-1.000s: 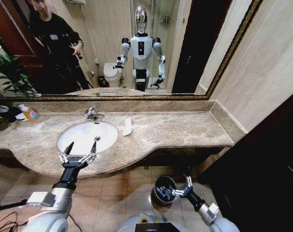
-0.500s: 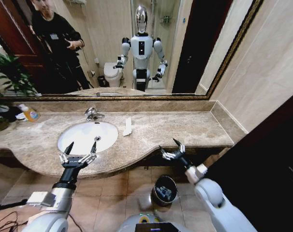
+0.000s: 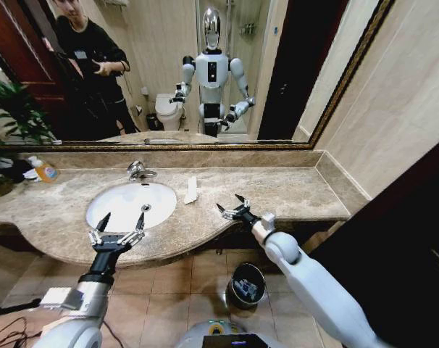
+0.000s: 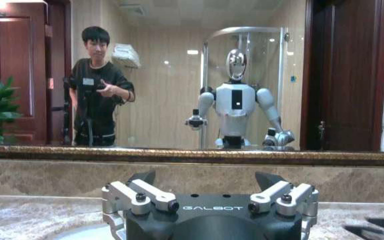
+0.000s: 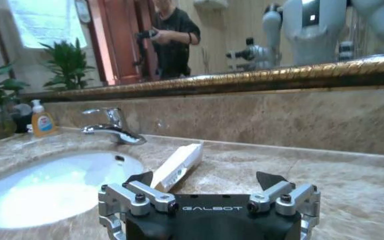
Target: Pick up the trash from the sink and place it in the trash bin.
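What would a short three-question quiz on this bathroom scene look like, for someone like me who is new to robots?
1. True or false: the right tool is holding the white packet.
2. Where is the trash bin? A) on the counter B) on the floor below the counter C) in the sink
3. Fill in: the left tool hovers at the front rim of the ____.

Key
1. False: it is open and empty, above the counter just right of the packet.
2. B.
3. The sink.
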### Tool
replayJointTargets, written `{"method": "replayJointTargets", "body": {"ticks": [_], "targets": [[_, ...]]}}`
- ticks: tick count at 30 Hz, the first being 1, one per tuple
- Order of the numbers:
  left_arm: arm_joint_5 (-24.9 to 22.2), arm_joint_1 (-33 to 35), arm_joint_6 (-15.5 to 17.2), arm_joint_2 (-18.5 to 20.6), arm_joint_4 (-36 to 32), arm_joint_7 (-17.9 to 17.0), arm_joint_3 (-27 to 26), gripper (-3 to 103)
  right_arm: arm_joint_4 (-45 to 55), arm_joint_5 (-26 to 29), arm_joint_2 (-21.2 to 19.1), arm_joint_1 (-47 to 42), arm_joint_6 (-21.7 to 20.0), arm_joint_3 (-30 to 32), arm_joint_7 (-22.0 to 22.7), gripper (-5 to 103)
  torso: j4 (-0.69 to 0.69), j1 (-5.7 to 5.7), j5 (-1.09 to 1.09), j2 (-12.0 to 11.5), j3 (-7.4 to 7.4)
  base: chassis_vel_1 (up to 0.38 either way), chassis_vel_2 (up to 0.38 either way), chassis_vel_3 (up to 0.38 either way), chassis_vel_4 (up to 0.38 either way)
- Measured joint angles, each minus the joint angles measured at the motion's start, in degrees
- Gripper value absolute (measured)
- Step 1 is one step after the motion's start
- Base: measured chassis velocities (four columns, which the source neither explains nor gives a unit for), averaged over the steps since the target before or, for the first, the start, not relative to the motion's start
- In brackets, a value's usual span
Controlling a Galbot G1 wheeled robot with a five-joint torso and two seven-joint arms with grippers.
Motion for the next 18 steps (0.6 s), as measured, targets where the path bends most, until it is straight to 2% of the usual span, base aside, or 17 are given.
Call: {"method": "replayJointTargets", "body": {"ticks": [4, 8, 14, 18], "targets": [[0.00, -0.01, 0.00, 0.00, -0.01, 0.00, 0.00, 100, -4.93, 2.65, 3.06, 8.92, -2.19, -6.22, 2.50, 100, 0.02, 0.01, -0.02, 0.00, 0.00, 0.000, 0.000, 0.000, 0.000], [0.00, -0.01, 0.00, -0.01, 0.00, 0.00, 0.00, 100, -8.04, 2.76, 5.49, 12.86, -2.68, -9.65, 3.58, 100, 0.01, 0.00, -0.01, 0.00, 0.00, 0.000, 0.000, 0.000, 0.000], [0.00, 0.00, 0.00, 0.00, 0.00, 0.00, 0.00, 100, -12.78, 1.64, 8.89, 15.97, -2.36, -12.61, 3.47, 100, 0.01, 0.00, -0.01, 0.00, 0.00, 0.000, 0.000, 0.000, 0.000], [0.00, 0.00, 0.00, 0.00, 0.00, 0.00, 0.00, 100, -18.62, 0.44, 12.42, 18.12, -0.63, -13.71, 2.39, 100, 0.01, 0.00, -0.01, 0.00, 0.00, 0.000, 0.000, 0.000, 0.000]]}}
